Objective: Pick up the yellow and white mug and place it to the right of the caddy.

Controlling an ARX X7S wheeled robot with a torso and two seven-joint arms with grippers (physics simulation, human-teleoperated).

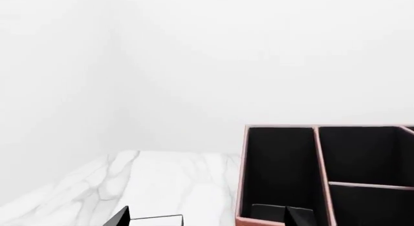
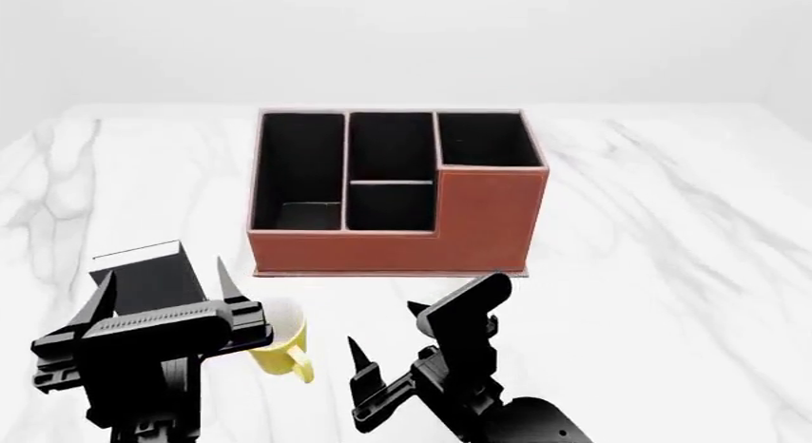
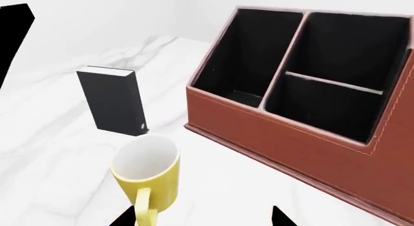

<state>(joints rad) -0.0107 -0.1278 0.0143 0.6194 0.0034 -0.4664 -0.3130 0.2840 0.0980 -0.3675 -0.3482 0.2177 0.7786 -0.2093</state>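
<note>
The yellow and white mug (image 3: 147, 173) stands upright on the marble table, handle towards my right gripper. In the head view the mug (image 2: 281, 343) sits in front of the caddy's left end, partly hidden by my left gripper. The reddish-brown caddy (image 2: 482, 220) with black compartments stands mid-table; it also shows in the right wrist view (image 3: 291, 138) and the left wrist view (image 1: 243, 187). My right gripper (image 3: 201, 218) is open and empty, close to the right of the mug, one fingertip beside the handle. My left gripper (image 1: 208, 218) is open and empty, above the table by the caddy's left side.
A small upright black book-like slab (image 3: 113, 101) stands left of the caddy and behind the mug; it shows between my left gripper's fingers in the head view (image 2: 150, 272). The white marble table (image 2: 660, 234) stretches to the right of the caddy.
</note>
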